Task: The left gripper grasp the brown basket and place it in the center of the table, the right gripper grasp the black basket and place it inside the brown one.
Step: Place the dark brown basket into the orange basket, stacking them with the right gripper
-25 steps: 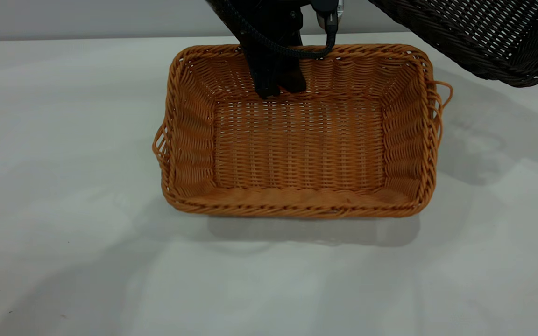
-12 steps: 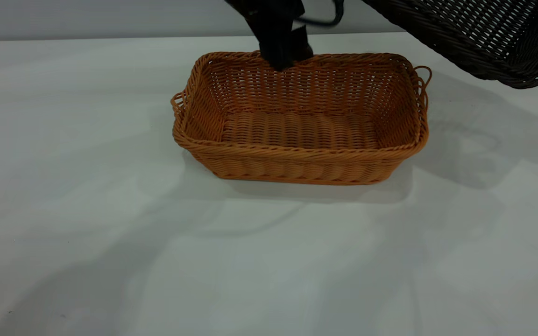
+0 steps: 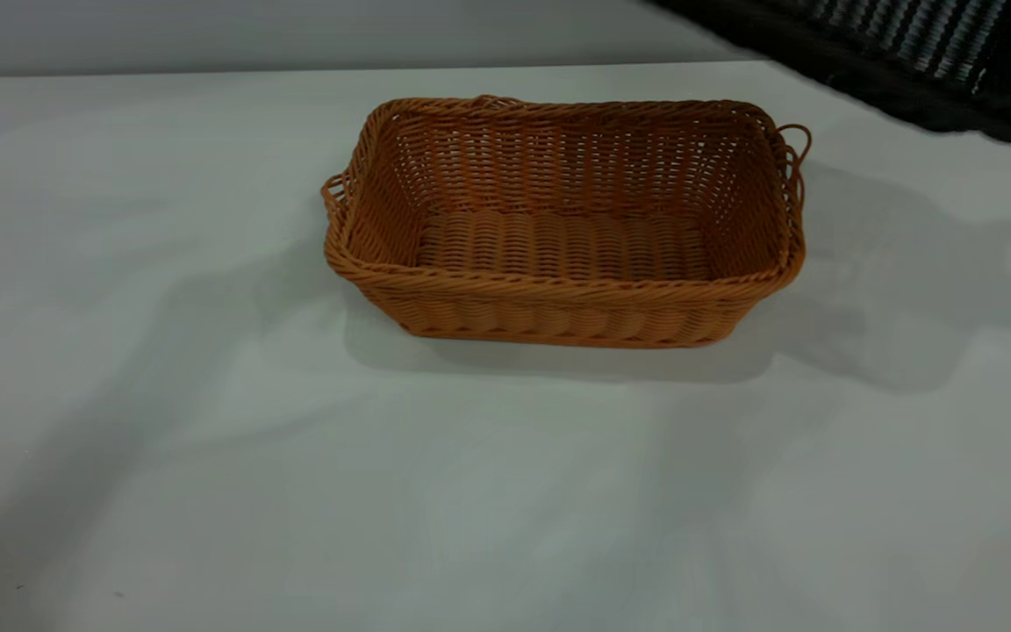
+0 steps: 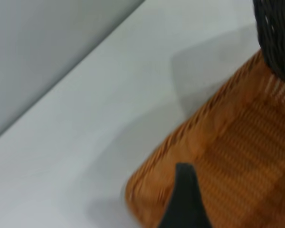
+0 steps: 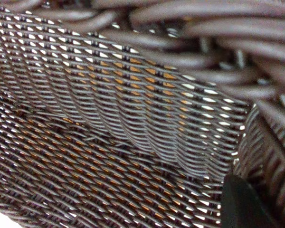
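1. The right gripper, a black robot gripper of which only one dark finger showed in its own wrist view, sat tight against the weave of the black basket, a rectangular wicker tray of very dark brown-black strands. The basket hung clear of the table, so the gripper appeared to have hold of it, though the jaws themselves could not be seen meeting on the rim.

2. The brown basket, a rectangular orange-tan wicker tray with a braided rim and a small loop at each short end, stood upright and empty near the middle of the table, a wide, plain white-grey top.

3. The black basket lay up and off past the brown basket's right end, toward its far corner, not yet over the opening. Orange glints through the dark weave in the right wrist view suggested the brown basket sat below and beyond it.

4. The brown basket's long axis ran across the exterior view. The coming move likely called for carrying the dark tray along that axis and matching long sides before lowering.

5. The left gripper, shown only as one black finger, hovered over the brown basket's rim, apparently grasping nothing; how far it was open could not be told.

6. Most of the black basket was cut off at the exterior view's edge, and neither arm appeared there.
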`<move>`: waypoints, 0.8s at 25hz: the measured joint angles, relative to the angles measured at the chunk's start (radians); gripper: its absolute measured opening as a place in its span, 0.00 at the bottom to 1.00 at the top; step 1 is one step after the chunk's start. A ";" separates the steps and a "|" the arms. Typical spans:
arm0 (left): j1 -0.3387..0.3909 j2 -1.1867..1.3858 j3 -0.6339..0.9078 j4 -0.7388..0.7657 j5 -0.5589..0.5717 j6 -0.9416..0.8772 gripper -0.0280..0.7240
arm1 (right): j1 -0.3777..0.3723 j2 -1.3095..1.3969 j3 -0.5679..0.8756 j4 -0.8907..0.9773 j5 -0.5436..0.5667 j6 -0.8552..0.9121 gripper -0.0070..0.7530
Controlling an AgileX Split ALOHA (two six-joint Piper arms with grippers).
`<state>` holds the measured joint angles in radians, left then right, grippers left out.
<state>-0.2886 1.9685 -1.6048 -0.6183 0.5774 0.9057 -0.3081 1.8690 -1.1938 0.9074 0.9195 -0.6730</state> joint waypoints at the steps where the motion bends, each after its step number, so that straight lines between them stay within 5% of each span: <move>1: 0.027 -0.014 0.000 0.001 0.031 -0.003 0.72 | 0.032 0.001 -0.012 -0.039 0.007 0.039 0.11; 7: 0.160 -0.039 0.000 0.008 0.169 -0.006 0.72 | 0.241 0.001 -0.072 -0.191 0.033 0.235 0.11; 12: 0.178 -0.039 0.000 0.011 0.216 -0.006 0.72 | 0.377 0.051 -0.113 -0.230 0.029 0.298 0.11; 20: 0.178 -0.039 0.000 0.011 0.238 -0.007 0.72 | 0.418 0.215 -0.237 -0.241 0.058 0.351 0.11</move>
<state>-0.1102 1.9299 -1.6048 -0.6068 0.8152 0.8987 0.1096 2.0842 -1.4305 0.6662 0.9776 -0.3223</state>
